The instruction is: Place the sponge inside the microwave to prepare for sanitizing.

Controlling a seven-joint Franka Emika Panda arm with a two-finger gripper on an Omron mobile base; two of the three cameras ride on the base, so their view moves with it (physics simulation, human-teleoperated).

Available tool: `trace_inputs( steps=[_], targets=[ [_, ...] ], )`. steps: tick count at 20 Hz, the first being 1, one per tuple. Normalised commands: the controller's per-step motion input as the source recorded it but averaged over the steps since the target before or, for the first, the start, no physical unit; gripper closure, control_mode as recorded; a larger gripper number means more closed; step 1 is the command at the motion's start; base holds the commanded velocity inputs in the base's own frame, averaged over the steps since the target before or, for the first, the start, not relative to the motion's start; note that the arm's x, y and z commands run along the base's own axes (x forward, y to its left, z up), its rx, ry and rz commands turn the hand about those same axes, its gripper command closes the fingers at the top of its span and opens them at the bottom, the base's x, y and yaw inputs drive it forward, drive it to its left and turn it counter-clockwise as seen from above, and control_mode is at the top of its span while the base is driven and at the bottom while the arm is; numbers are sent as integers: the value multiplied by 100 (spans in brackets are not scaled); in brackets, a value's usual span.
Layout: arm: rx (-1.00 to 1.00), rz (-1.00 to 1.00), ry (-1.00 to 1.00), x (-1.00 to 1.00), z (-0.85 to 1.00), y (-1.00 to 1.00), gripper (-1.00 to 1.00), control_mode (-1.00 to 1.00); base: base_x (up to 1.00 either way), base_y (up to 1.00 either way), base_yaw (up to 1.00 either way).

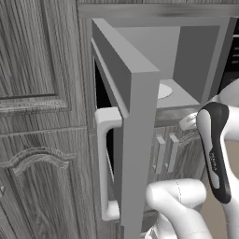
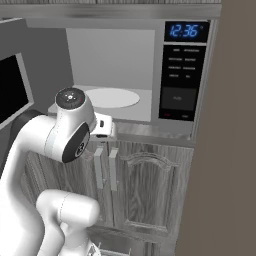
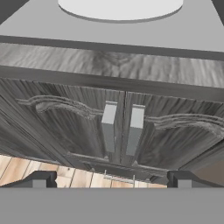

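The microwave [image 2: 182, 75] stands open, its door [image 1: 135, 140] swung out to the left with the pale bar handle [image 1: 105, 163] facing me. Inside, the white round plate [image 2: 112, 97] lies bare; its near edge also shows at the top of the hand view, plate [image 3: 120, 6]. My gripper [image 3: 111, 180] hangs just in front of and below the oven's sill, open, with its two fingertips [image 3: 39, 179] far apart and nothing between them. The sponge is out of view.
Below the microwave are grey wood-grain cabinet doors with two pale upright handles [image 3: 108, 127]. A tall cabinet front [image 1: 37, 116] stands left of the open door, and a brown side panel [image 2: 225, 150] rises at the right. Wooden floor [image 3: 26, 173] lies below.
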Motion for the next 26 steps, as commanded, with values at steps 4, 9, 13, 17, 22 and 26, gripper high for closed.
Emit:
trace_inputs(
  steps=[4,9,13,17,22,26],
  targets=[
    [0,0,0,0,0,0,-100,100,0,0,0],
    [0,0,0,0,0,0,-100,100,0,0,0],
    [0,0,0,0,0,0,-100,100,-16,0,0],
    [0,0,0,0,0,0,-100,100,-54,0,-3],
    [0,0,0,0,0,0,-100,100,-66,0,-4],
    [0,0,0,0,0,0,-100,100,-53,0,-2]
  ],
)
